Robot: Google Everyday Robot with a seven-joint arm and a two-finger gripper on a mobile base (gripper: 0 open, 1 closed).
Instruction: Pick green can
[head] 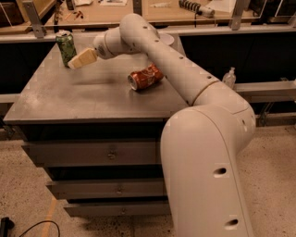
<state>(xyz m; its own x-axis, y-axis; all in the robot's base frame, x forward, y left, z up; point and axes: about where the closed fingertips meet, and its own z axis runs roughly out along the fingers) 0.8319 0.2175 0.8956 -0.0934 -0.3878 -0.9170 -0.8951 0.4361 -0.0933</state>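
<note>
A bulky white robot arm (203, 152) fills the right foreground, rising from the speckled floor (273, 176) and reaching up and to the left across a grey metal cabinet (83, 97). The cabinet has a flat, scuffed top and three drawers (92, 152) in its front. Behind the cabinet runs a long wooden workbench (115, 14) strewn with small tools.

At the far end of the arm, the cream-coloured two-finger gripper (74, 63) hangs just above the cabinet's rear left area, angled down and to the left. Its tip sits just beside the lower right side of the can that stands there. Whether it touches the can cannot be told, but the claw is wide open.

A crushed red-orange drink can (145, 77) lies on its side near the middle of the cabinet top, close under the forearm. The slim green can with a dark speckled pattern and silver rim (66, 47) stands upright at the rear left corner, well apart from the crushed one.

A small clear plastic bottle (229, 77) stands on a ledge to the right of the cabinet. A black cable (27, 227) curls on the floor at lower left.
</note>
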